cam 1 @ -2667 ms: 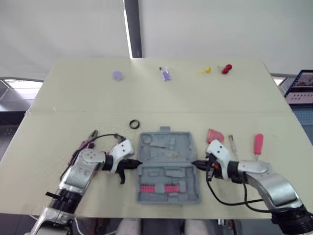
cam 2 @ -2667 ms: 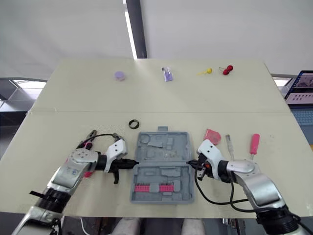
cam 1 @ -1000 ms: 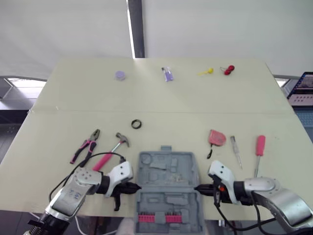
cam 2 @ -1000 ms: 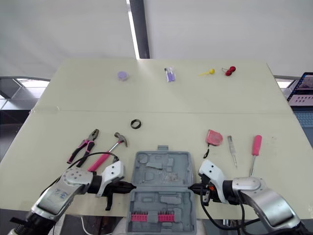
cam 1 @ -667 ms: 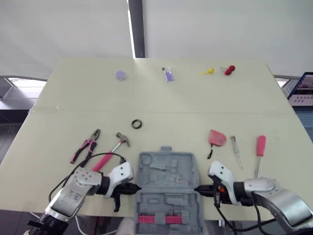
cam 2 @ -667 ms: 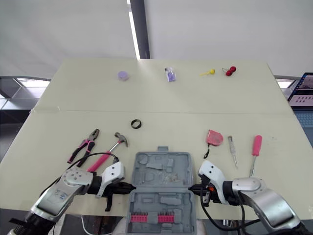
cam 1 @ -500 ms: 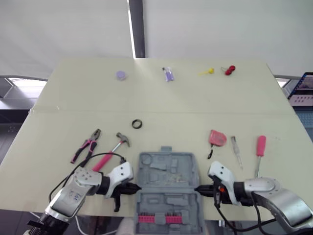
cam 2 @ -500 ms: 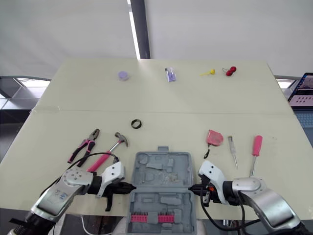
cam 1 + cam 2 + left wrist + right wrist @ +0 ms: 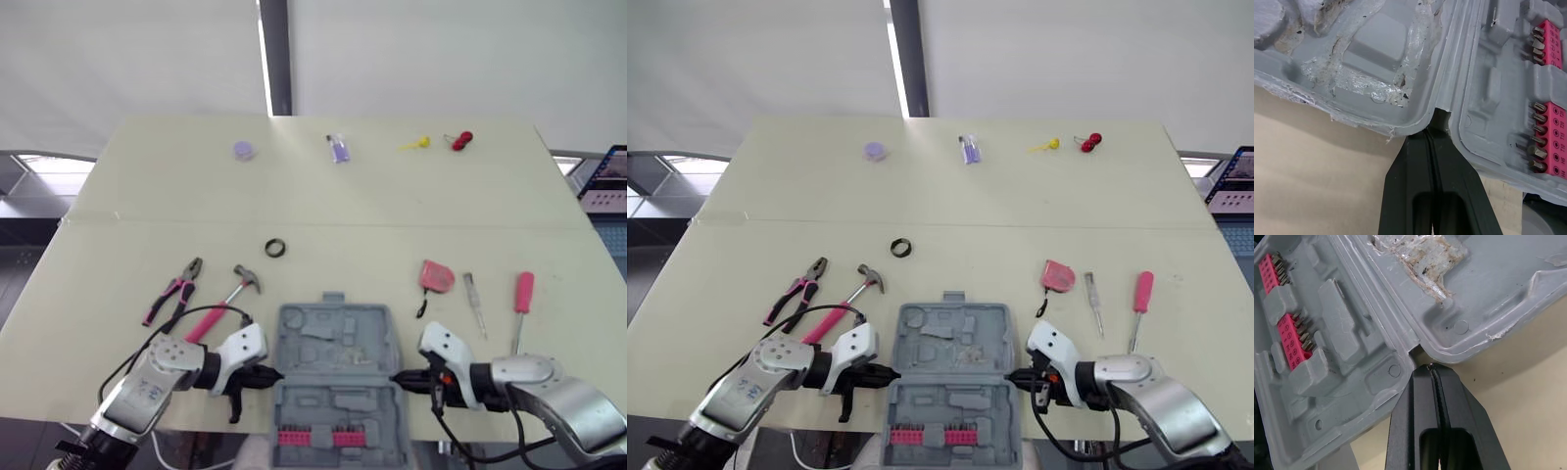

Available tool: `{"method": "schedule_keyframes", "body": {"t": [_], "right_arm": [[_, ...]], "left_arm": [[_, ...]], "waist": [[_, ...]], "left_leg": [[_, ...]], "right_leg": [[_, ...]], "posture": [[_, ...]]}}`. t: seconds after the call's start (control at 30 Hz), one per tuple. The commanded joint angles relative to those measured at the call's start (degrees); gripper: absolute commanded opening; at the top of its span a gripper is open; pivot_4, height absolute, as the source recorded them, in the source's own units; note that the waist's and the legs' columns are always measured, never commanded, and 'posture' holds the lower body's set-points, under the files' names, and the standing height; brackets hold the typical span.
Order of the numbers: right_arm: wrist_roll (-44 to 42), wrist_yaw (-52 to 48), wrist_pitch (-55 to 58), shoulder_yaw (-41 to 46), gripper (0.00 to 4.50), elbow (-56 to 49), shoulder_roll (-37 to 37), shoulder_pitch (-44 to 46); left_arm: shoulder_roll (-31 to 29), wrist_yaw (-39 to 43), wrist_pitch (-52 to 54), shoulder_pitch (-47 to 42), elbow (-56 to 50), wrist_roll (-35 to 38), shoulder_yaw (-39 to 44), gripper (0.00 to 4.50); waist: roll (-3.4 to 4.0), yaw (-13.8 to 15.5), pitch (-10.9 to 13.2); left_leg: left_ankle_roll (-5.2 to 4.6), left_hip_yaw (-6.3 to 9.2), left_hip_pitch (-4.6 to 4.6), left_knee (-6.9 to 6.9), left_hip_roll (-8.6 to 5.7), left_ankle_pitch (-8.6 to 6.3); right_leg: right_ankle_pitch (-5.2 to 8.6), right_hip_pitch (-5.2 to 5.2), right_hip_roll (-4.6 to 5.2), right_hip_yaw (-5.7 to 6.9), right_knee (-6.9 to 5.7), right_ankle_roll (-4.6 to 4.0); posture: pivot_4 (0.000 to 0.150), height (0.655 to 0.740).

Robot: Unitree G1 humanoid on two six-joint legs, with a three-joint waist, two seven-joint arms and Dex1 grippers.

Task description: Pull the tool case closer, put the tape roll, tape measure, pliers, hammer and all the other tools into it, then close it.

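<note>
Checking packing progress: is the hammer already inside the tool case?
No, the hammer lies on the table, to the left of the open tool case.

Grey tool case, open, lying flat

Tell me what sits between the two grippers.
The open tool case lies between them, seen in the left eye view: the left gripper meets its hinge line on one side, the right gripper on the other.

One tool case, one hammer, one pliers
</note>
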State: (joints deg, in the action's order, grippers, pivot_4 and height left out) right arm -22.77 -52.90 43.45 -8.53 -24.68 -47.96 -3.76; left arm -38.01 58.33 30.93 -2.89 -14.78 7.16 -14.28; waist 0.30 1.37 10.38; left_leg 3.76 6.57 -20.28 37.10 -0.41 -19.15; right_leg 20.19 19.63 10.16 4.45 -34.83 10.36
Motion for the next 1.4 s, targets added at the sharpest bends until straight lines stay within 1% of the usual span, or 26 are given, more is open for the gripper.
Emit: {"method": "schedule_keyframes", "body": {"t": [0.03,0.37,0.77,0.83,0.87,0.9,0.97,1.0,1.03,1.07,1.1,1.17,1.2,1.23,1.27,1.3,1.4], "right_arm": [[-0.63,-0.87,-0.66,0.01,0.06,-1.68,-0.53,-0.65],[-0.37,-1.00,-1.63,1.21,0.06,-0.13,-1.22,-0.56],[-1.25,-1.91,-3.38,5.49,0.06,2.75,-3.43,-2.51],[-2.84,-2.30,-4.38,7.95,0.06,3.31,-2.44,-2.64],[-3.95,-2.70,-5.00,9.63,0.06,3.51,-2.04,-2.87],[-6.48,-2.80,-4.98,13.15,0.02,3.92,-1.09,-2.99],[-10.04,-2.61,-4.27,18.31,0.00,4.84,0.20,-2.86],[-11.69,-2.37,-3.60,21.32,0.54,6.07,0.51,-2.40],[-12.59,-2.21,-3.42,23.89,0.87,7.59,0.43,-2.02],[-13.19,-1.56,-4.13,27.67,1.30,11.08,0.41,-0.94],[-13.46,-1.17,-4.75,30.07,1.80,13.55,0.35,-0.19],[-12.55,-0.97,-6.95,33.85,2.77,19.22,-0.29,1.19],[-11.48,-0.97,-8.57,35.16,3.31,22.26,-0.72,1.79],[-10.19,-0.93,-10.50,36.11,3.89,25.20,-1.15,2.24],[-8.98,-0.84,-12.30,36.77,4.33,27.97,-1.58,2.55],[-8.20,-0.94,-13.53,37.08,4.46,29.77,-1.85,2.73],[-5.00,0.29,-19.96,38.14,4.46,37.72,-1.37,3.43]], "left_arm": [[0.19,-0.37,-0.28,0.23,-0.30,0.96,-0.54,0.02],[-0.25,-0.69,0.20,0.56,-0.59,1.24,0.03,0.02],[-3.98,-0.99,-0.42,3.24,0.69,3.61,5.39,0.02],[-3.74,-1.30,1.30,3.50,-0.55,5.85,7.83,0.02],[-3.48,-1.43,3.78,3.56,-2.28,8.53,10.18,0.02],[-3.08,-1.94,7.50,3.32,-4.39,12.83,14.63,0.27],[-2.68,-3.16,12.58,2.89,-6.65,18.40,20.87,0.81],[-3.02,-3.88,14.36,2.82,-6.67,20.27,24.34,1.25],[-3.42,-4.87,14.93,2.84,-5.96,21.01,27.53,1.78],[-4.03,-6.02,15.32,3.03,-4.17,21.78,32.31,2.22],[-4.45,-6.87,15.55,3.20,-2.99,22.30,35.40,2.72],[-5.09,-8.94,15.15,3.72,-0.49,22.44,41.14,3.68],[-5.37,-9.92,14.80,4.13,0.59,22.30,43.75,4.27],[-5.41,-11.35,14.33,4.40,1.58,22.06,46.32,4.50],[-5.42,-12.71,13.67,4.67,2.87,21.74,48.81,4.50],[-5.40,-13.59,13.19,4.88,3.68,21.61,50.31,4.50],[-4.31,-18.12,9.69,5.09,9.06,20.32,55.95,4.50]], "waist": [[0.00,0.02,0.00],[0.00,0.05,0.00],[0.00,0.00,0.00],[0.00,0.01,0.00],[-0.01,0.00,0.01],[-0.02,0.00,0.01],[-0.07,0.05,0.05],[-0.07,0.04,0.04],[-0.07,0.01,0.04],[-0.07,-0.01,0.04],[-0.07,-0.02,0.04],[-0.06,-0.04,0.04],[-0.06,-0.10,0.04],[-0.06,-0.16,0.04],[-0.06,-0.17,0.04],[-0.07,-0.19,0.04],[-0.07,-0.26,0.04]], "left_leg": [[0.00,0.00,0.00,0.00,0.00,0.00],[0.00,0.00,0.00,0.00,0.00,0.00],[0.00,-0.01,0.01,-0.02,0.02,0.00],[0.00,-0.01,0.00,-0.02,0.01,0.00],[0.00,-0.01,0.00,-0.01,0.01,0.00],[0.00,-0.01,-0.01,-0.01,0.02,0.00],[0.00,-0.01,-0.02,0.00,0.03,0.00],[0.00,0.00,0.00,0.02,0.03,0.00],[0.00,-0.01,0.02,0.02,0.03,0.00],[0.00,-0.01,0.03,0.02,0.03,0.00],[0.00,-0.01,0.05,0.01,0.03,0.00],[0.00,-0.02,0.06,-0.02,0.03,0.00],[0.00,-0.02,0.06,-0.04,0.03,0.00],[0.00,-0.03,0.06,-0.07,0.04,0.00],[-0.01,-0.05,0.06,-0.07,0.04,-0.01],[-0.03,-0.07,0.06,-0.07,0.04,-0.02],[-0.03,-0.08,0.06,-0.06,0.04,-0.02]], "right_leg": [[0.00,0.00,0.00,0.00,0.00,0.00],[0.00,0.00,0.00,0.00,0.02,0.00],[0.00,0.01,0.00,0.00,0.08,-0.01],[-0.01,0.00,0.00,0.00,0.06,-0.01],[-0.01,0.00,0.00,0.00,0.06,-0.01],[-0.01,0.00,0.00,0.00,0.06,-0.01],[-0.01,0.01,0.00,0.00,0.00,-0.01],[-0.01,-0.02,0.00,0.01,-0.01,-0.01],[-0.02,-0.05,0.00,0.01,0.01,-0.02],[-0.03,-0.07,0.00,0.01,0.03,-0.02],[-0.03,-0.08,0.00,0.01,0.04,-0.02],[-0.03,-0.07,-0.01,0.01,0.05,-0.02],[-0.03,-0.06,-0.01,0.01,0.06,-0.02],[-0.03,-0.05,-0.02,0.01,0.08,-0.02],[-0.03,-0.06,-0.02,0.01,0.11,-0.02],[-0.03,-0.06,-0.02,0.00,0.13,-0.02],[-0.03,-0.06,-0.02,0.00,0.13,-0.02]], "posture": [[0.150,0.7400],[0.150,0.7400],[0.150,0.7400],[0.150,0.7400],[0.150,0.7400],[0.150,0.7400],[0.150,0.7400],[0.150,0.7400],[0.150,0.7400],[0.150,0.7400],[0.150,0.7400],[0.150,0.7400],[0.150,0.7400],[0.150,0.7400],[0.150,0.7400],[0.150,0.7400],[0.150,0.7400]]}}
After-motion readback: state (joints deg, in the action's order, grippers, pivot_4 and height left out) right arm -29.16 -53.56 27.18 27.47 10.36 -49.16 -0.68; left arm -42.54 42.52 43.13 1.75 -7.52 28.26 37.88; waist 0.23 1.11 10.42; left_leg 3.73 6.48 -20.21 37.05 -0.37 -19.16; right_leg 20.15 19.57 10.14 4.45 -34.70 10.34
